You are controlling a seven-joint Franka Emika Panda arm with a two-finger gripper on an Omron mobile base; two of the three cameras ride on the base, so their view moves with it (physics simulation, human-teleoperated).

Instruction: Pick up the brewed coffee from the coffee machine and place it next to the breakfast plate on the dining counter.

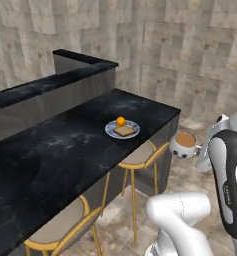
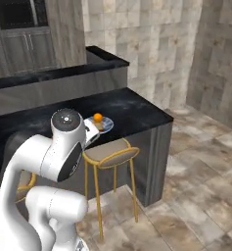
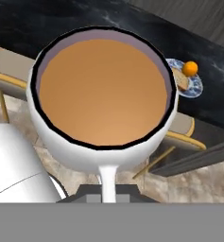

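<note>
The jaws are closed on the handle of the brewed coffee (image 3: 104, 94), pinching the thin white strip that runs down from the mug's wall to the bottom of the hand view. The gripper (image 3: 108, 191) itself shows there below the mug. The mug sits upright just ahead of the jaws, a small white round cup with a dark rim, filled nearly to the top with flat light brown coffee.

From the left base view, the mug (image 1: 184, 144) hangs in the air beside the white arm, off the end of the desk and above the tiled floor, touching nothing but the jaws.

Beyond the mug and below it stand the stools (image 1: 140, 157), gold-legged with tan seats, tucked along the near edge of the dining counter (image 1: 50, 160), a black marble-veined desk with a raised back ledge.

Farther from the jaws, on that desk, lies the breakfast plate (image 1: 122, 129), blue-white patterned, carrying a slice of brown toast (image 1: 124, 131) and a small orange fruit (image 1: 120, 121). The plate is well apart from the mug.
</note>
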